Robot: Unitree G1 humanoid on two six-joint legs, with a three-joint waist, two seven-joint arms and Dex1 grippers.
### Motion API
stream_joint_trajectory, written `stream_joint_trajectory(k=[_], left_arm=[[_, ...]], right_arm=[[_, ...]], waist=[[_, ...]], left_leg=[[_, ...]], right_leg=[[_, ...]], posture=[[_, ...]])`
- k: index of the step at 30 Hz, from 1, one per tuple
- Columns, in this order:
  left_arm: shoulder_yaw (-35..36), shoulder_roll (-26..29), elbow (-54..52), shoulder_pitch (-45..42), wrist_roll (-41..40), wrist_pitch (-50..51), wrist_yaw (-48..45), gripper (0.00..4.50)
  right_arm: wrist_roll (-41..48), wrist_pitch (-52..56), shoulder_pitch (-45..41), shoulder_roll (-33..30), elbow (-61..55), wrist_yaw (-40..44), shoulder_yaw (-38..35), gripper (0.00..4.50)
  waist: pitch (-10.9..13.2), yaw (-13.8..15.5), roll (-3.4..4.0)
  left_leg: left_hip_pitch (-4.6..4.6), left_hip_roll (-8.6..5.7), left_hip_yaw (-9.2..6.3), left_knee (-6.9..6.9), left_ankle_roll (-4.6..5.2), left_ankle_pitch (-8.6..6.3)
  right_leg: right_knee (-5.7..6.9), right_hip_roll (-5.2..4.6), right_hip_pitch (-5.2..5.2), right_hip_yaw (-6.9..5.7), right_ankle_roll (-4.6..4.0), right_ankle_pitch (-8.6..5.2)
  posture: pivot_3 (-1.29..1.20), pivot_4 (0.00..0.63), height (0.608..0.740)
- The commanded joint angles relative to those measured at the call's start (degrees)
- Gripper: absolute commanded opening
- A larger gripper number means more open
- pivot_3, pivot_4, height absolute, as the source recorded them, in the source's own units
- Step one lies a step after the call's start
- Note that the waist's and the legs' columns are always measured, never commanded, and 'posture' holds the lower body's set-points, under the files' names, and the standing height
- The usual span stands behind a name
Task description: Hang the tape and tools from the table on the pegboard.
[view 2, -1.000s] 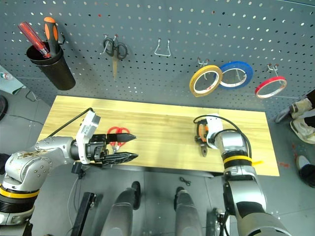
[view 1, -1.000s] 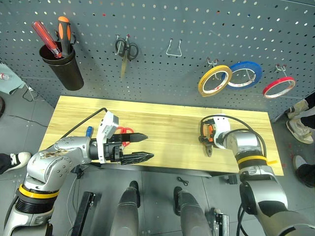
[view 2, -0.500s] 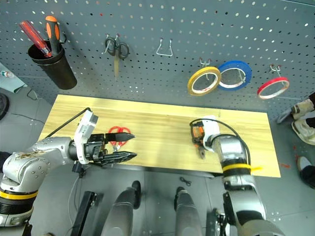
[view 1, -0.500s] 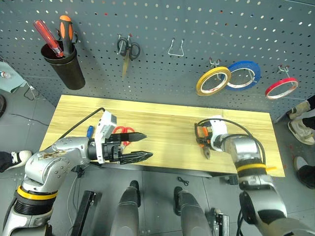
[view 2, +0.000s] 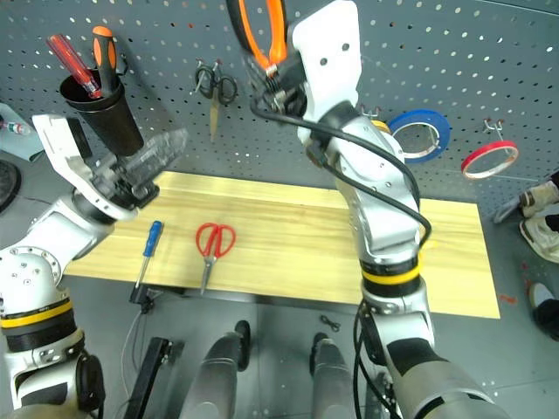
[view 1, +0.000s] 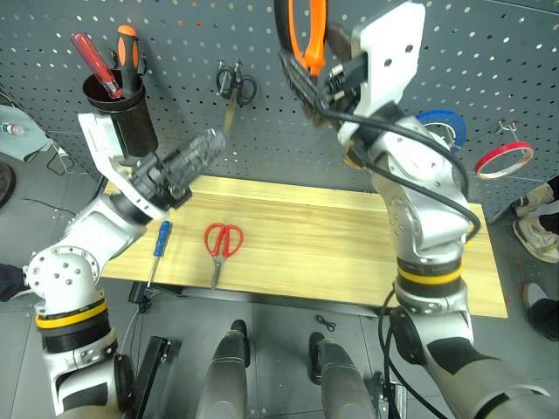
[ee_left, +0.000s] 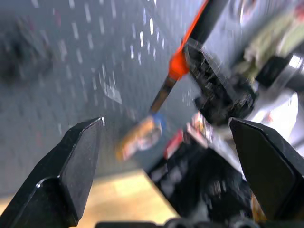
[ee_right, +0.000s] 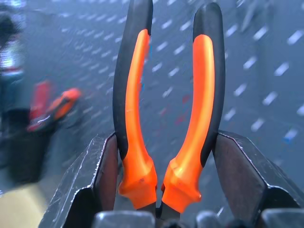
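Note:
My right gripper point(view 1: 316, 68) is raised high in front of the pegboard point(view 1: 515, 52), shut on the orange-and-black pliers point(view 1: 307, 30), whose handles point up between its fingers point(ee_right: 102, 180). On the table point(view 1: 306, 218) lie the red-handled scissors point(view 1: 220, 244) and the blue-handled screwdriver point(view 1: 158, 244), both left of centre. My left gripper point(view 1: 199, 150) hangs open and empty above the table's left end, tilted up toward the board. The yellow tape point(view 2: 377, 127) hangs on the pegboard, mostly hidden behind my right arm.
A black cup point(view 1: 131, 122) with a red and an orange screwdriver hangs at the board's upper left, small black scissors point(view 1: 234, 85) beside it. A blue roll point(view 1: 447, 122) and a red roll point(view 1: 502, 160) hang at the right. A person's shoes point(view 1: 537, 223) show far right.
My right gripper has closed on the pliers and lifted them from the table up to the pegboard. The left gripper has risen and tilted upward, uncovering the scissors and screwdriver.

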Motion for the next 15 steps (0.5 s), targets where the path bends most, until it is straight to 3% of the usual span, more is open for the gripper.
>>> stream_joint_trajectory(k=[1, 7, 15], left_arm=[[-0.16, -1.57, -0.24, -3.31, -0.55, -2.7, 1.99, 4.5], [-1.05, -1.51, -0.08, -4.24, -0.15, -3.09, 2.27, 4.5], [-1.8, -0.96, -0.25, -4.08, -0.69, -2.59, 1.85, 4.5]], right_arm=[[-4.23, -13.59, -5.57, -0.6, 9.95, -5.84, -2.04, 2.66], [-8.27, -29.2, -9.69, -2.43, 24.36, -9.9, -1.49, 2.66], [-7.92, -35.75, -9.65, -0.59, 31.88, -11.36, -1.9, 2.66]], waist=[[0.0, 0.19, 0.0], [0.0, 0.22, 0.0], [0.0, 0.07, 0.0]], left_leg=[[-0.07, 0.01, -0.01, -0.02, -0.01, 0.01], [-0.18, 0.01, -0.03, -0.19, -0.06, 0.04], [-0.16, 0.01, -0.06, -0.2, -0.12, 0.08]], right_leg=[[-0.02, 0.01, -0.04, -0.05, -0.01, 0.01], [-0.05, 0.0, -0.14, -0.13, -0.01, 0.01], [0.02, 0.0, -0.16, -0.15, -0.03, 0.03]], posture=[[0.14, 0.321, 0.74], [0.15, 0.325, 0.74], [0.16, 0.327, 0.74]])
